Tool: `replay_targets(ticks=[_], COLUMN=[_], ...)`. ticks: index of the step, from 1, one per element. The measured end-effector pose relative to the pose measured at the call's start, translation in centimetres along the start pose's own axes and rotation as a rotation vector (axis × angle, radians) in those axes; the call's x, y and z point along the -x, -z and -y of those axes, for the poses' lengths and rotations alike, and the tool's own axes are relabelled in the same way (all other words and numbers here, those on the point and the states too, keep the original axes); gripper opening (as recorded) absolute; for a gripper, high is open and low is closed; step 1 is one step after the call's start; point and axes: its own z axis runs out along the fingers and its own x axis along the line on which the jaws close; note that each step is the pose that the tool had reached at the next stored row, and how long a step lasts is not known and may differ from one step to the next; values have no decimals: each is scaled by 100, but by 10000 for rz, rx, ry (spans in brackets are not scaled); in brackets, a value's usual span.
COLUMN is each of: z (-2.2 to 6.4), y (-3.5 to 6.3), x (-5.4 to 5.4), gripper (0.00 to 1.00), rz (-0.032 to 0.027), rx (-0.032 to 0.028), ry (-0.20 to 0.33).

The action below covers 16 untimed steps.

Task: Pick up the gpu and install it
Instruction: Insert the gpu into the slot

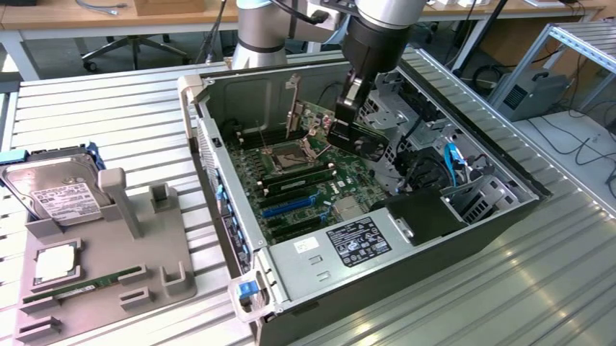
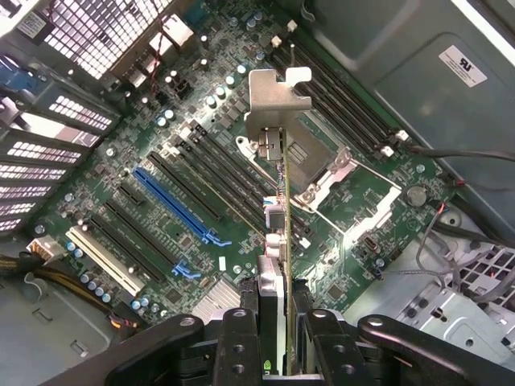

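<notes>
One gpu (image 2: 278,104), clamped between the fingers (image 2: 240,342), hangs inside the open computer case (image 1: 206,137) above its motherboard (image 2: 153,129).

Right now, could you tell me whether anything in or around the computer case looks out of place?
Nothing looks spilled or broken. The graphics card hangs in the claw above the motherboard, clear of every slot, so it isn't seated.
</notes>
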Motion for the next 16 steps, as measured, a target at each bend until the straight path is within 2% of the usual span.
replay_targets(ticks=[16], z=[0], y=[0], x=[0], gripper=[27], rz=[-8], rx=[6], ry=[241])
